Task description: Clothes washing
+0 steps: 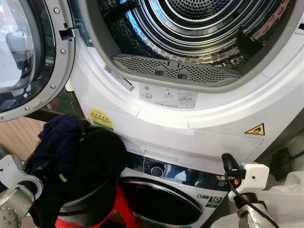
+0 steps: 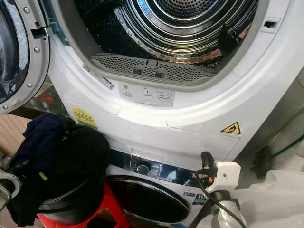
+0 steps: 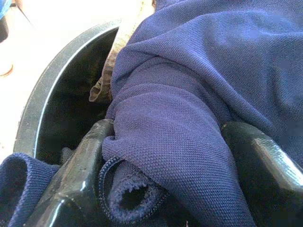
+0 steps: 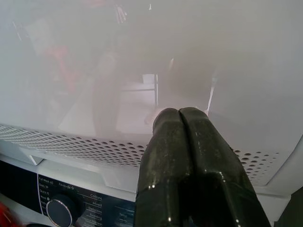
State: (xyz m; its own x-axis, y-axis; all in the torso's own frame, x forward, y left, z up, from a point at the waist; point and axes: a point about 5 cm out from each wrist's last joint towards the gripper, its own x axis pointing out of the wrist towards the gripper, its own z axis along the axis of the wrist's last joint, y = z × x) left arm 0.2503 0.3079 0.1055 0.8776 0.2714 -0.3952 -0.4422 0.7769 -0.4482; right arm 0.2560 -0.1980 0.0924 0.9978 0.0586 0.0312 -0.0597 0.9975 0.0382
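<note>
A navy blue garment (image 1: 59,137) lies heaped with a black garment (image 1: 99,152) on top of a black bucket (image 1: 90,204) at the lower left. In the left wrist view my left gripper (image 3: 165,137) is open around a fold of the navy garment (image 3: 189,94), just above the bucket's rim (image 3: 42,90). The dryer's drum (image 1: 199,28) stands open above, with no clothes visible in it. My right gripper (image 1: 227,159) is shut on nothing, its fingers (image 4: 180,142) pressed together and held close to the white front panel between dryer and washer.
The dryer door (image 1: 28,57) is swung open at the upper left. The washer below has a dial (image 1: 157,170) and a dark round door (image 1: 161,202). The bucket rests on a red stool (image 1: 121,204). White plastic sheeting (image 1: 285,190) lies at the lower right.
</note>
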